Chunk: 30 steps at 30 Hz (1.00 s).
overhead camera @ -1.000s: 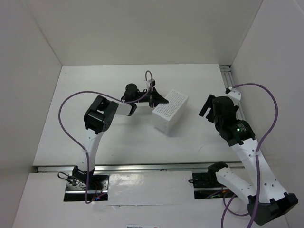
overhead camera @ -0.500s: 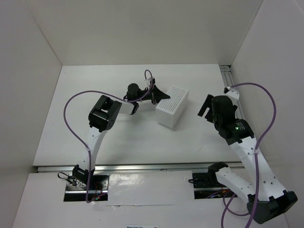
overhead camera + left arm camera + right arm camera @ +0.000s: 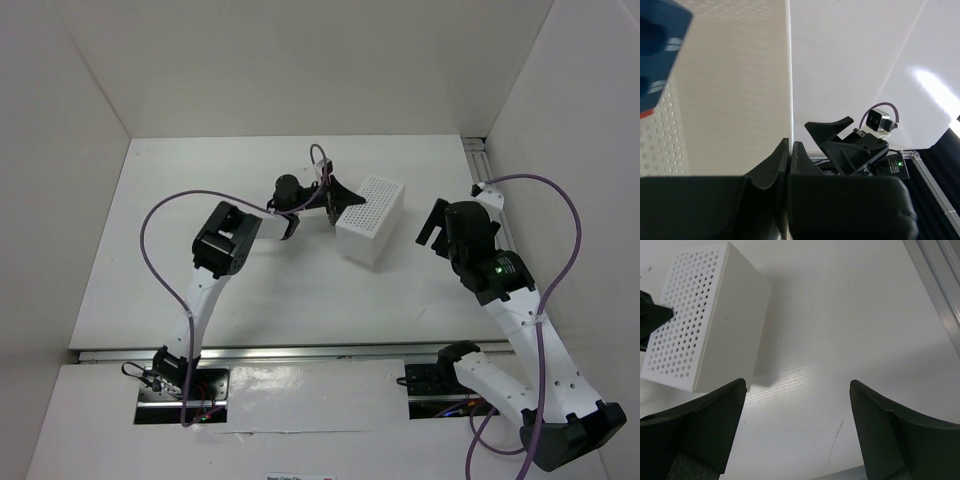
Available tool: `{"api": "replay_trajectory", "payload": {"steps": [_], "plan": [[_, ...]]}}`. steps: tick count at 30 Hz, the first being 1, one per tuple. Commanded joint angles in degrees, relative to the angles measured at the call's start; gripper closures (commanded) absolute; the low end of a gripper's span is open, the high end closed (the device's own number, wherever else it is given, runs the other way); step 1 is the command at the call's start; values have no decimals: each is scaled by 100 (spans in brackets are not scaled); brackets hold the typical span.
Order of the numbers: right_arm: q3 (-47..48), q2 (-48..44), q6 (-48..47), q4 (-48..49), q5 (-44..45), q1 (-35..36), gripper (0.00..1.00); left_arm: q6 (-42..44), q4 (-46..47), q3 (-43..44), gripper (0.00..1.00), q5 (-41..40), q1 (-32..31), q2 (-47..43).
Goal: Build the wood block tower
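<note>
Blue wood block (image 3: 660, 45) near white perforated tray (image 3: 735, 315), left gripper (image 3: 790, 146) pressed together, right gripper (image 3: 797, 385) spread.

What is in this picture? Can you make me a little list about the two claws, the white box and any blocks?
left gripper: shut, tips at the left side of the white box
right gripper: open wide, holding nothing, to the right of the box
white box: full of little holes, held up by the left gripper
blue block: seen blurred and close in the left wrist view, by the box; exact spot unclear
tower: none standing in view
</note>
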Motion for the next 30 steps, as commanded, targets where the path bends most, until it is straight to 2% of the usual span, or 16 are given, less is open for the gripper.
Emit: {"api": "replay_trajectory", "payload": {"steps": [1, 16, 22, 30], "plan": [[27, -72, -55, -51, -9, 29, 9, -1236, 3453, 493, 100, -126, -86, 109], [194, -125, -55, -235, -9, 29, 8, -1245, 3453, 609, 100, -64, -297, 66], [668, -125, -108, -456, 105, 29, 7, -437, 2452, 548, 100, 463, -455, -628], [853, -230, -108, -579, 105, 29, 5, -517, 2303, 820, 100, 524, -507, -559]]}}
